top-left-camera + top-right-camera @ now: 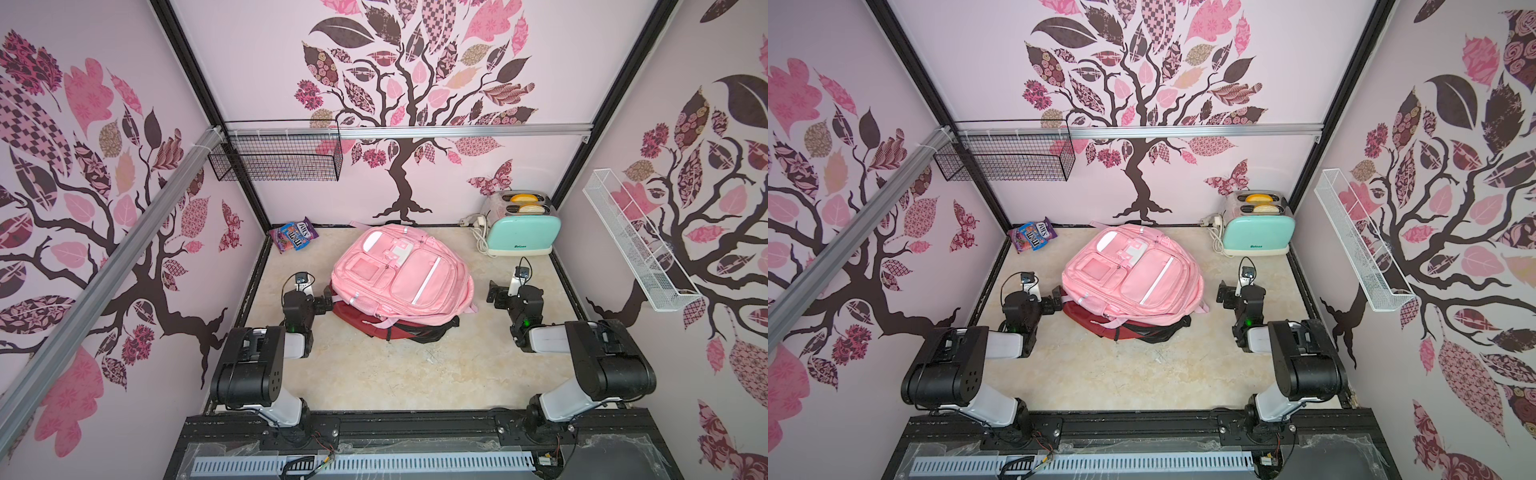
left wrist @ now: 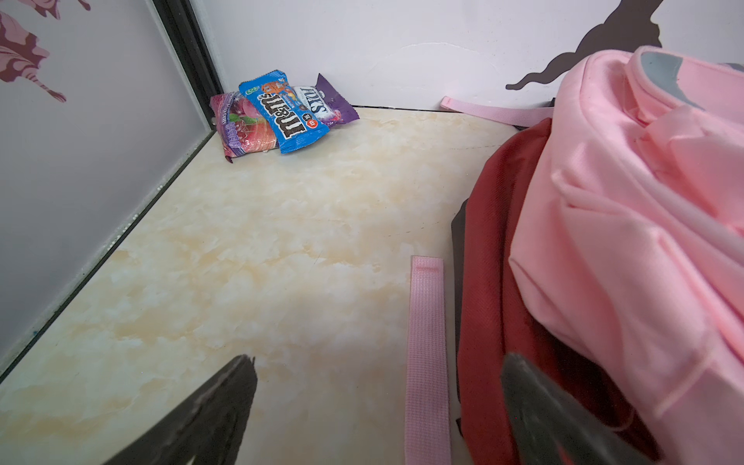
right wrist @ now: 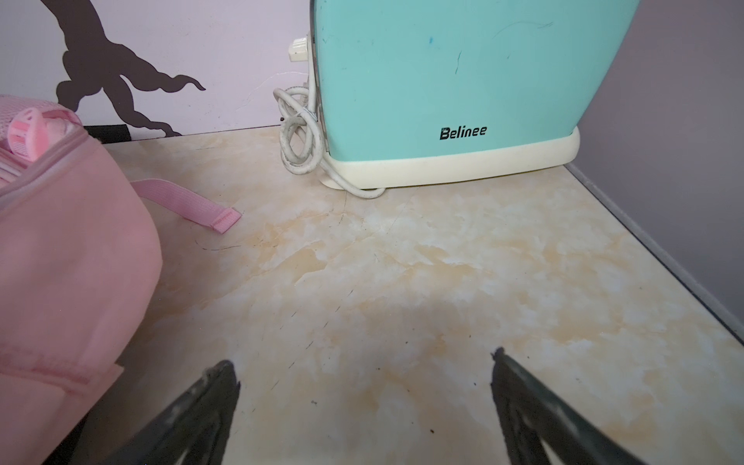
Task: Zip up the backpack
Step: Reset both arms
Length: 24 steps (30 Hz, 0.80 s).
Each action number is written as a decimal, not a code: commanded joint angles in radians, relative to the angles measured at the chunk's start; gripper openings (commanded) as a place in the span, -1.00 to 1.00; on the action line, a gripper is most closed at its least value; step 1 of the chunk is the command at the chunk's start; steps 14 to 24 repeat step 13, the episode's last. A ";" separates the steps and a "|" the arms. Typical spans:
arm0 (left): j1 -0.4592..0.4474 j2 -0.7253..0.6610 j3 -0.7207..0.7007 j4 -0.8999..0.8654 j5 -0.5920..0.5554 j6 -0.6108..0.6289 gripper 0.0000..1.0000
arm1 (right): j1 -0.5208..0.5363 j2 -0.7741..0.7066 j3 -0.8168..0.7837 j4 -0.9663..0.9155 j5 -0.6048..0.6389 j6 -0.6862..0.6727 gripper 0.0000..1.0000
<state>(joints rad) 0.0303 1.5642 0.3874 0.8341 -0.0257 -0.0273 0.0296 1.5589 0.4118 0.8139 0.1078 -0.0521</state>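
Observation:
A pink backpack (image 1: 399, 278) (image 1: 1129, 278) lies face up in the middle of the table, stacked on a red backpack (image 1: 365, 320) (image 1: 1096, 318). My left gripper (image 1: 323, 300) (image 1: 1054, 301) hangs open right beside their left edge. In the left wrist view one of its fingers overlaps the red backpack (image 2: 491, 282) under the pink one (image 2: 644, 241), and a loose pink strap (image 2: 426, 354) lies between the jaws of the left gripper (image 2: 378, 358). My right gripper (image 1: 496, 295) (image 3: 362, 356) stands open over bare table, clear of the pink backpack (image 3: 60, 261). No zipper pull shows clearly.
A mint toaster (image 1: 519, 232) (image 3: 443, 92) with a coiled white cord (image 3: 300, 141) stands at the back right. Candy packets (image 1: 293, 235) (image 2: 277, 112) lie in the back left corner. A black wire basket (image 1: 276, 158) and a white wire shelf (image 1: 636, 245) hang on the walls.

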 commanded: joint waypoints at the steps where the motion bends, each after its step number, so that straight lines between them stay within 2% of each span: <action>1: 0.006 0.003 0.019 -0.001 -0.010 -0.007 0.97 | -0.001 -0.010 0.009 -0.004 -0.003 0.007 0.99; 24: 0.007 -0.006 0.010 0.010 -0.006 -0.007 0.97 | -0.002 -0.010 0.009 -0.004 -0.004 0.008 0.99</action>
